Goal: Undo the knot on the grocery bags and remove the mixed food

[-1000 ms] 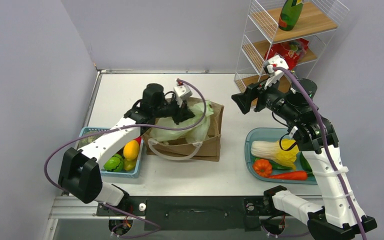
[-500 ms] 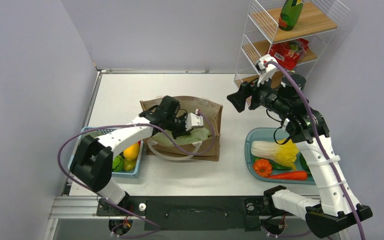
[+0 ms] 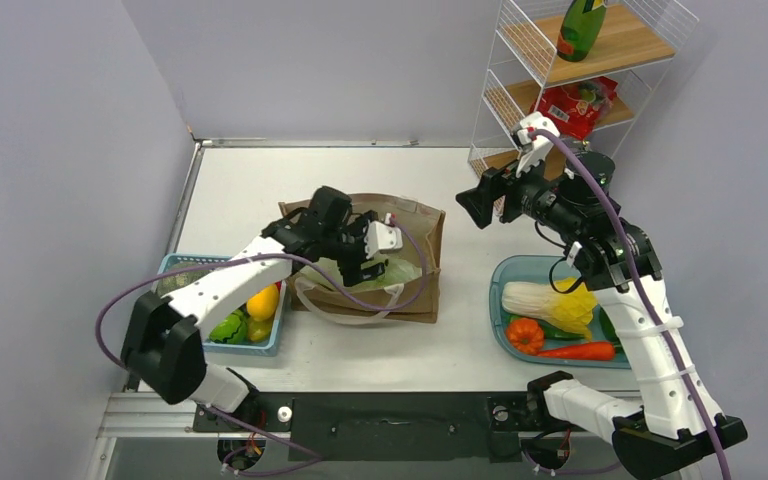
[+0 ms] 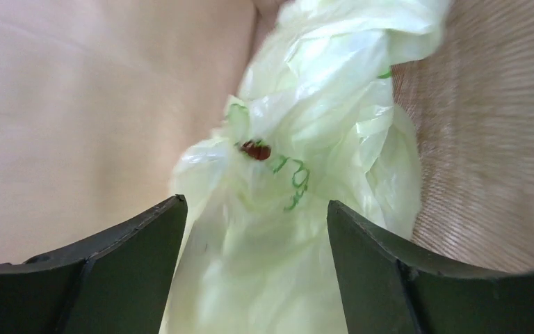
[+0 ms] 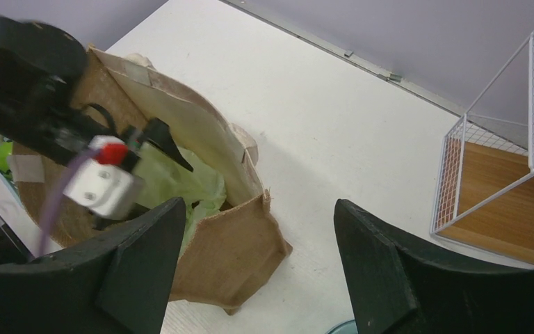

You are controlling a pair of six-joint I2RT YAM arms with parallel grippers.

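Left gripper (image 4: 255,205): spread wide, reaching down into the mouth of the paper bag (image 3: 422,292); pinching nothing.
Plastic bag (image 4: 306,174): pale green and crumpled, inside the paper bag, filling the gap between the spread left fingers (image 4: 132,257); contact with their inner faces cannot be told.
Knot: not made out among the folds in the left wrist view; only green print and a small red-brown mark on the film.
Paper bag: brown, mid-table, between the basket (image 3: 166,264) on the left and the tray (image 3: 506,268) on the right; white rope handles (image 3: 346,306) on its near side.
Right gripper (image 5: 259,204): spread, nothing between the fingers, held in the air to the right of the paper bag and well apart from it.
Basket: blue, near left, partly under the left arm; holds a mango (image 3: 263,300) and a round green fruit (image 3: 227,326) just beside it.
Tray: teal, near right; holds a long white-yellow cabbage (image 3: 545,300), a ribbed orange piece (image 3: 525,335) on its near side, and a long orange-red piece (image 3: 585,350) at the near edge.
Wire shelf (image 3: 520,60): far right; dark green bottle (image 3: 580,25) on the top level, red packet (image 3: 575,105) on the level below.
Table (image 3: 260,180): white, bare at the far left.
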